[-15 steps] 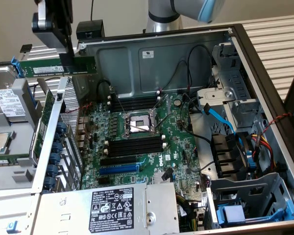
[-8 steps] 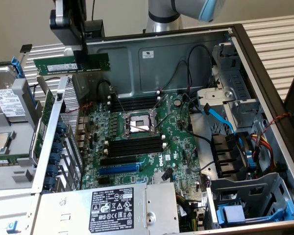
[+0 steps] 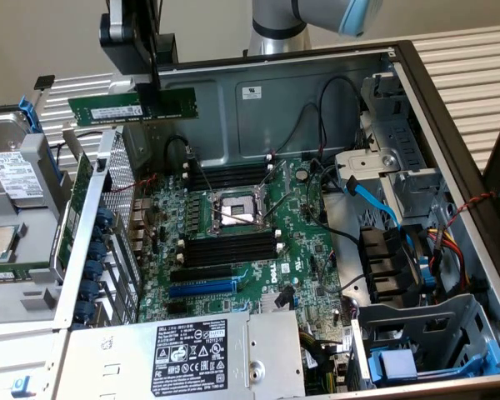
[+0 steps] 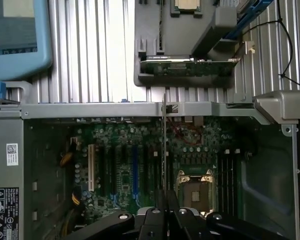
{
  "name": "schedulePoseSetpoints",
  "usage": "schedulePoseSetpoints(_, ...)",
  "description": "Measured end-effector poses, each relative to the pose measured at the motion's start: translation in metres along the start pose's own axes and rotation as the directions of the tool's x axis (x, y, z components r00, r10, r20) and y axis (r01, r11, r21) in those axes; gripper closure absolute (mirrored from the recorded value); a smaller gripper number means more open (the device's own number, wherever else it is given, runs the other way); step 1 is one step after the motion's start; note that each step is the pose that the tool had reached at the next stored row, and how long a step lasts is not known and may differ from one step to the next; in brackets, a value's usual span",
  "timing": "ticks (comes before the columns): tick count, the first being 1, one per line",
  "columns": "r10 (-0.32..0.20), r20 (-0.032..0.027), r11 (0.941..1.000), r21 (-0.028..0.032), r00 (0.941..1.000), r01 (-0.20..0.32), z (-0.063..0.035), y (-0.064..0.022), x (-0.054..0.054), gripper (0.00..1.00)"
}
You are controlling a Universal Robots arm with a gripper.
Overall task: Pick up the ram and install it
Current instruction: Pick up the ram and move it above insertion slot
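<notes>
Slatted metal bench point(image 3: 462, 52) carries an open grey computer case point(image 3: 317, 87). High over its corner at the exterior view's left, the end effector point(image 3: 155, 98) is clamped on the long, thin dark-green ram stick point(image 3: 121, 109), held level. This looks like the carrying step. Seating the stick calls for lining its edge up over a black memory slot point(image 3: 229, 247).

Open computer case point(image 3: 317, 92) on slatted metal table point(image 3: 467, 50). Inside, green motherboard point(image 3: 304, 250) with bare CPU socket point(image 3: 236, 212) between two banks of black memory slots point(image 3: 229, 247). Blue expansion slot point(image 3: 202, 287) near labelled power supply point(image 3: 192, 350). Blue cable point(image 3: 373, 198) toward exterior view's right. Hard drive point(image 3: 12, 171) outside case, at exterior view's left.
</notes>
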State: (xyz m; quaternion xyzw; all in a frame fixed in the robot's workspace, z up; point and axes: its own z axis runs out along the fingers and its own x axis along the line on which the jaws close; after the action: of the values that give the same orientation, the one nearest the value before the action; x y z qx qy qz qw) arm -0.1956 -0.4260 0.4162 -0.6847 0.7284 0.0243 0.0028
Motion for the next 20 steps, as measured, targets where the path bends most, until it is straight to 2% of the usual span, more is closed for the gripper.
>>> schedulePoseSetpoints(2,0.000,0.0027,1.0000,-0.0002,1.0000,0.000,-0.0001,-0.0039,-0.001,0.88)
schedulePoseSetpoints(5,0.000,0.0031,1.0000,-0.0002,1.0000,0.000,0.0004,-0.0128,-0.004,0.88)
schedulePoseSetpoints(15,0.000,0.0029,1.0000,-0.0003,1.0000,0.000,0.0014,-0.0445,-0.014,0.88)
schedulePoseSetpoints(20,0.000,0.0024,1.0000,-0.0006,1.0000,0.000,0.0030,-0.0566,-0.021,0.88)
